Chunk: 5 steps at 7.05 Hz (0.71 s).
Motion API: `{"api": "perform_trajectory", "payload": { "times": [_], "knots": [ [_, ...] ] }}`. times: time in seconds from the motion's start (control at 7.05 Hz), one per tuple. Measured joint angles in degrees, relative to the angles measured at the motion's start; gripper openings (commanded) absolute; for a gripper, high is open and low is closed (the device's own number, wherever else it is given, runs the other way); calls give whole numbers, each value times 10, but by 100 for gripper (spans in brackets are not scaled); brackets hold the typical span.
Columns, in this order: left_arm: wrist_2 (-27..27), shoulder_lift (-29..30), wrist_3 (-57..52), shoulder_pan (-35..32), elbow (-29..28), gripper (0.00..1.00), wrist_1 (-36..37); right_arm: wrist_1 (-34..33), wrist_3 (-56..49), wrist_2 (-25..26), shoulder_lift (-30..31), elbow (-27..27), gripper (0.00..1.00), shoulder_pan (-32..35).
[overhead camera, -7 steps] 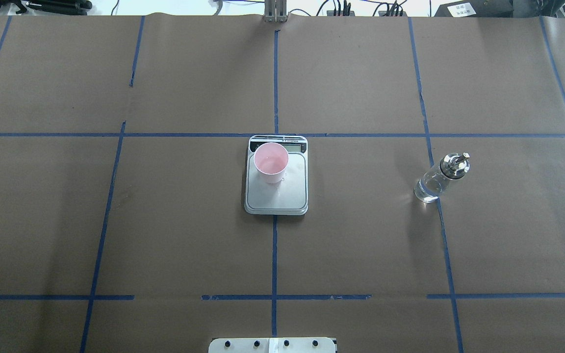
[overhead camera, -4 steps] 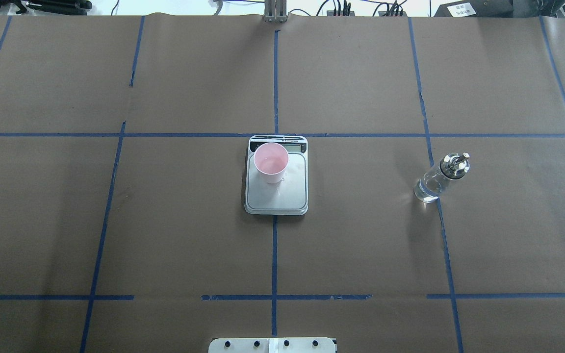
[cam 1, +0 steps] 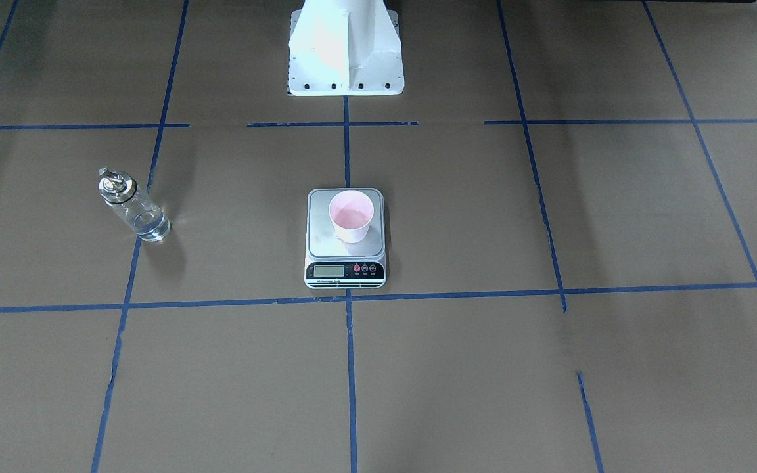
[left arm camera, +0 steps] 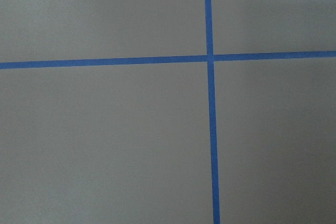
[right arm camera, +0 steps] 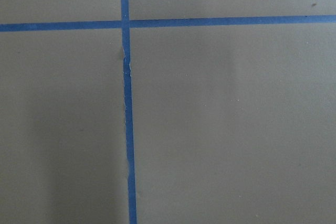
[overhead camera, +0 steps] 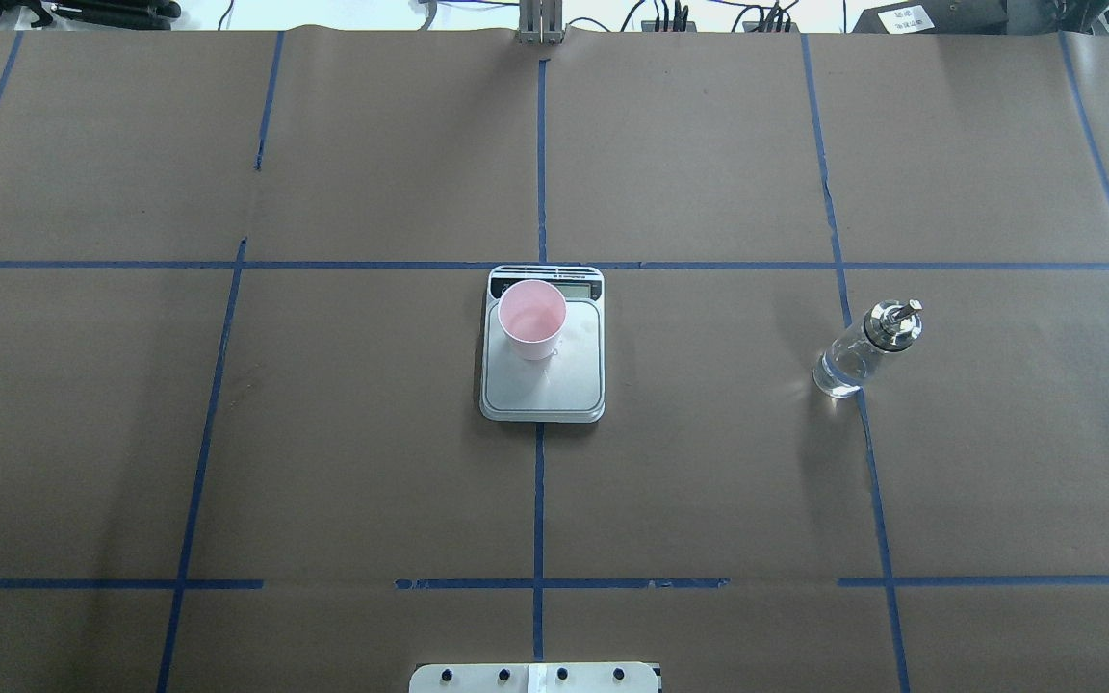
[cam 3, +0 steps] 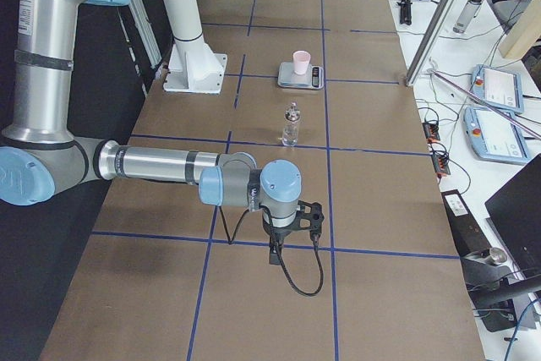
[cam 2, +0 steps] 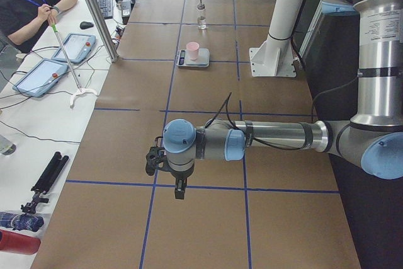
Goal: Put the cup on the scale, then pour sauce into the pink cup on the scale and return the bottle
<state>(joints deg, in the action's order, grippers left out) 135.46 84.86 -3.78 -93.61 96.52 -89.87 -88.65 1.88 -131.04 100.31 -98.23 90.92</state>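
The cup stands upright on the scale, on the far left part of the plate, close to the display strip. That settles step 1. The bottle stands upright on the table, well apart from the scale, to its right in the overhead view and just beside a blue tape line. Clear sauce shows low in the glass.

Nothing is held over the table's middle. The 2 arms are stretched out low near the table's 2 ends, far from scale and bottle. The left gripper points down over a tape line, and the right gripper does the same at the other end. Each shows only in a side view, so I cannot tell whether either is open or closed. Both wrist views show bare paper and tape, with no fingers in sight.

A few small drops seem to lie on the plate just near the cup, and the cup's bottom looks glossy, so the pour is probably done and the bottle returned. The liquid is clear, so this is hard to confirm.

If the pour remains, the right arm is the closer one. It would need to come in to the bottle, take its glass body below the metal collar, and carry it left to tip the spout over the cup's rim.
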Motion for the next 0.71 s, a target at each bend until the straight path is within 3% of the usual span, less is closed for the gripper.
{"api": "perform_trajectory", "payload": {
  "times": [0.71],
  "knots": [
    [-3,23,-2,1,5,100,-5,2,0,-21,9,-1,100,0]
  ]
}}
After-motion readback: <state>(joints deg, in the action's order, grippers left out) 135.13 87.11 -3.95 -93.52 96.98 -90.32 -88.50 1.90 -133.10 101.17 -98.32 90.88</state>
